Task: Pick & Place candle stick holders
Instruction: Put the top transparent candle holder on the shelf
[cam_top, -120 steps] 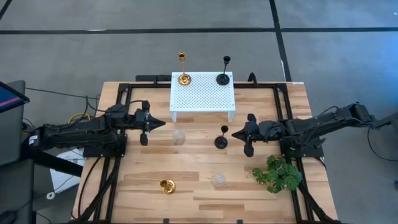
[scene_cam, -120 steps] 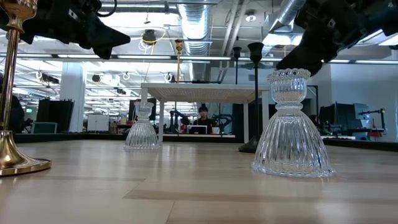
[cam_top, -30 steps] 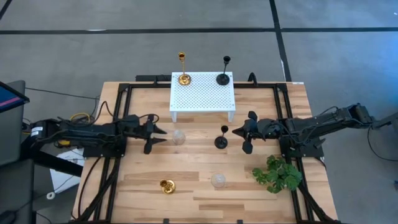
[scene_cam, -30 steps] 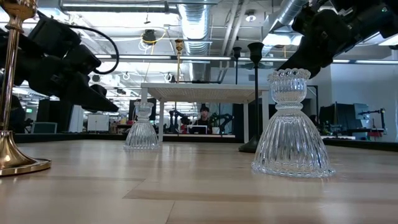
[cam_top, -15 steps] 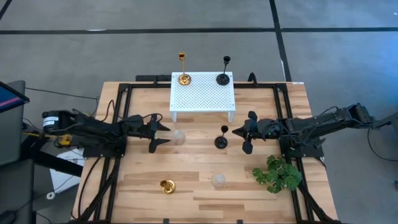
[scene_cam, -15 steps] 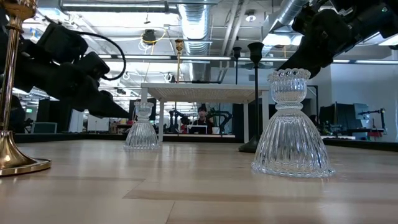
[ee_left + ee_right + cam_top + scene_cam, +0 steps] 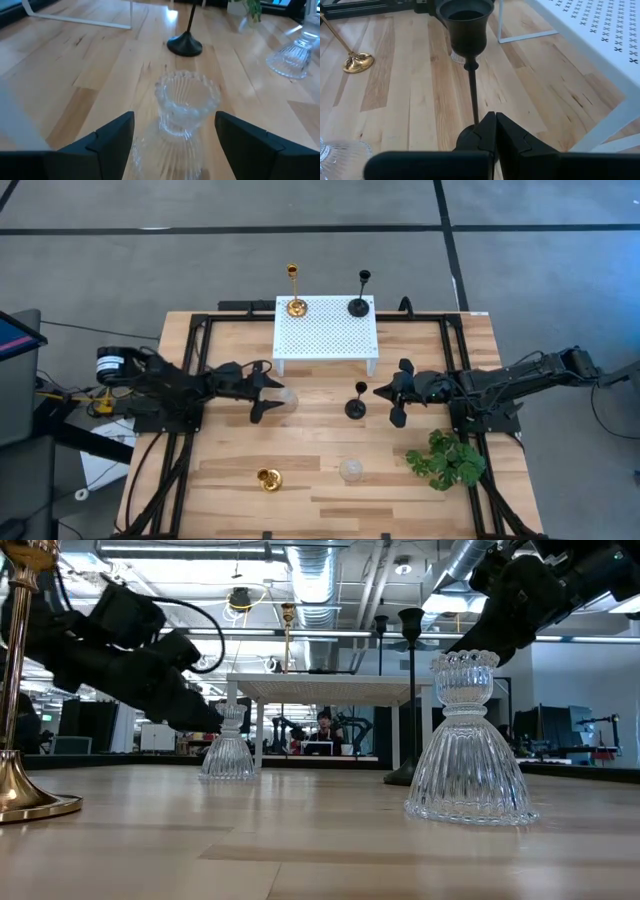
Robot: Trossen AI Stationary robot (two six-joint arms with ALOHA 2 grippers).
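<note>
Left end effector (image 7: 272, 394) spread wide w/ ribbed clear glass holder (image 7: 288, 398) between fingers (not gripped), frame centre on wood surface (image 7: 310, 480). Right end effector (image 7: 388, 402) closed, empty, beside slim black holder (image 7: 356, 404).

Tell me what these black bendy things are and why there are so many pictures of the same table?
They are two robot arms with pinching fingers. One camera looks down from above, one sits at table height, and one rides on each arm's wrist. On the wooden table stand candle holders. A tall gold one and a tall black one stand on the white platform. Another gold one and a glass one stand near the front, beside a green plant. The left gripper is open, its fingers on either side of a second glass holder, not squeezing it yet. The right gripper is shut, right next to a black holder. Nothing is lifted.
</note>
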